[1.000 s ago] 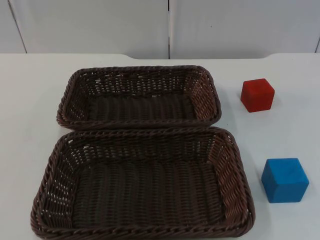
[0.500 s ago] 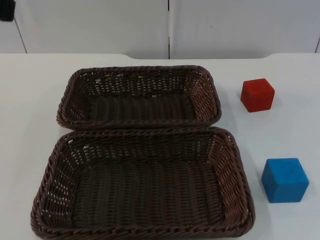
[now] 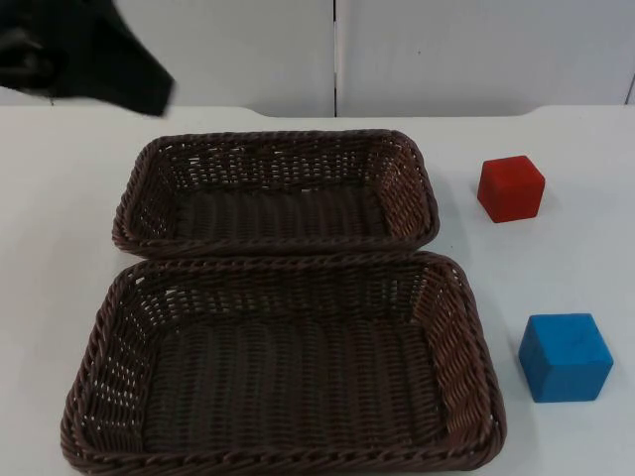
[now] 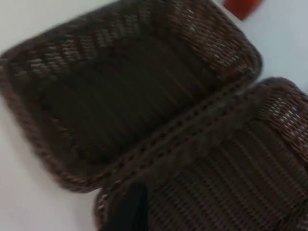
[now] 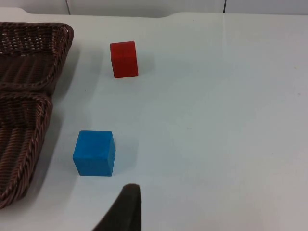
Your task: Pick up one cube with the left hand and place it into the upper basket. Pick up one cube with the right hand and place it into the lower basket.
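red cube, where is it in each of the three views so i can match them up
Top view: the red cube sits on the table right of the upper basket, beyond the blue cube.
Left wrist view: a sliver of it shows past the upper basket's corner.
Right wrist view: it stands beyond the blue cube, beside the basket corner.
Shared landmark: that upper basket corner.

The white surface (image 3: 60, 198) carries two brown wicker baskets touching along their long sides, the upper basket (image 3: 422, 188) toward the wall and the lower basket (image 3: 466, 337) nearer, with a red cube (image 3: 511, 188) and a blue cube (image 3: 566, 357) standing apart beside them.
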